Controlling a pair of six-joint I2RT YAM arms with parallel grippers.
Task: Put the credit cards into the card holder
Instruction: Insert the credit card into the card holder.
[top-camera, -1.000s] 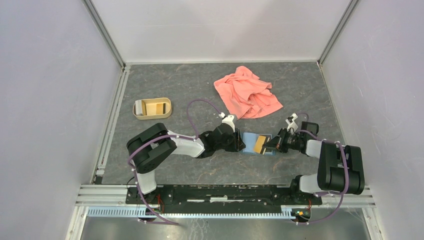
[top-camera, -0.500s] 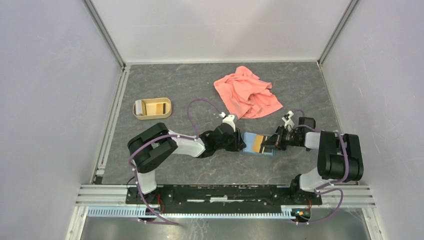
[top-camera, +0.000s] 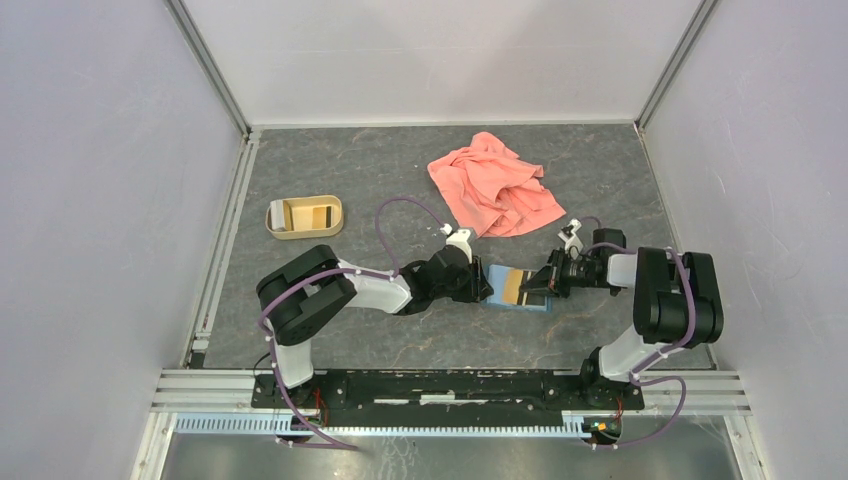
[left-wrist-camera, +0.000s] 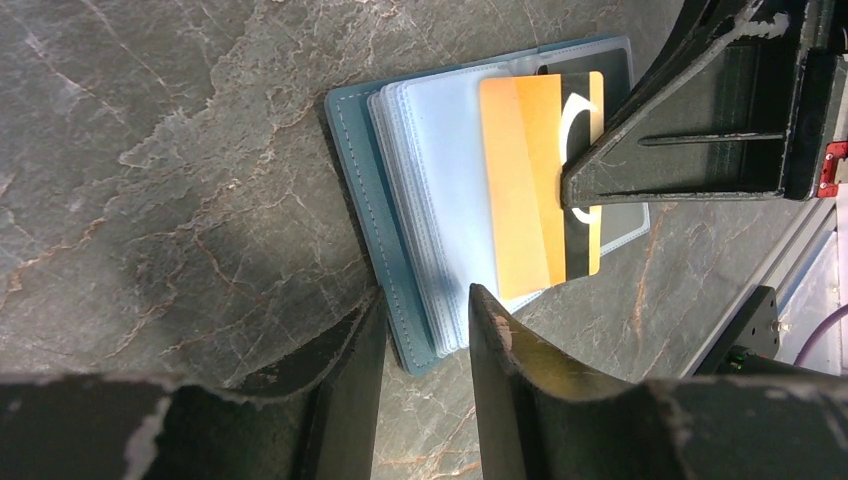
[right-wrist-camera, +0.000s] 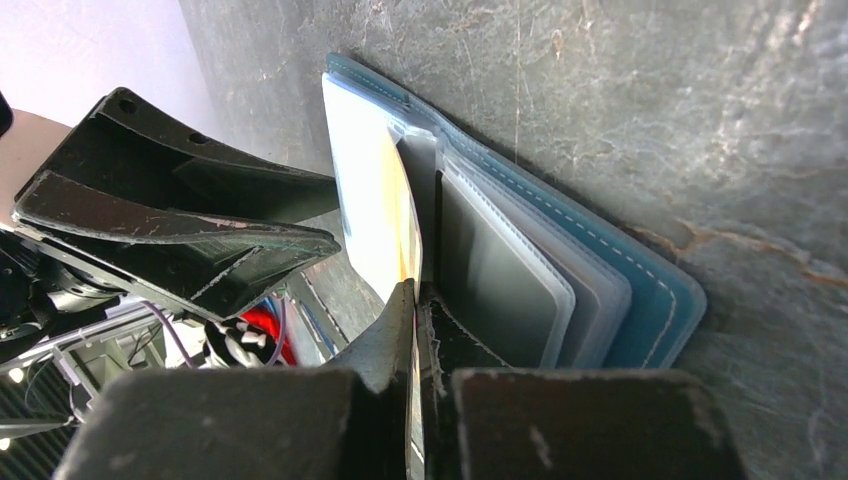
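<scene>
- The right end effector (right-wrist-camera: 415, 290) is pressed together on a card (left-wrist-camera: 520, 190), pinching it at the end with the dark stripe. The orange end points away from the spine of the card holder (left-wrist-camera: 360, 190).
- The card holder lies open on the counter (left-wrist-camera: 150, 150) between the two arms, with its clear sleeves (left-wrist-camera: 440, 180) fanned upward.
- The card lies across the top sleeves. In the right wrist view its edge stands among the fanned sleeves, but I cannot tell whether its tip is inside a pocket or only resting on plastic.
- The left end effector (left-wrist-camera: 425, 300) is spread, with its fingers on either side of the near corner of the card holder. It appears to brace the cover rather than grip it.
- To do this step well, I judge the card should run flat and square to the pocket mouth, and the push should follow the card's short side away from the spine.
- A tilted card would likely ride over the sleeve or slip between two of them.
- The left arm should pin the cover so the push does not slide the holder across the counter.
- The pinch should open only once most of the orange is under plastic.
- A short nudge on the striped edge then seats the card.
</scene>
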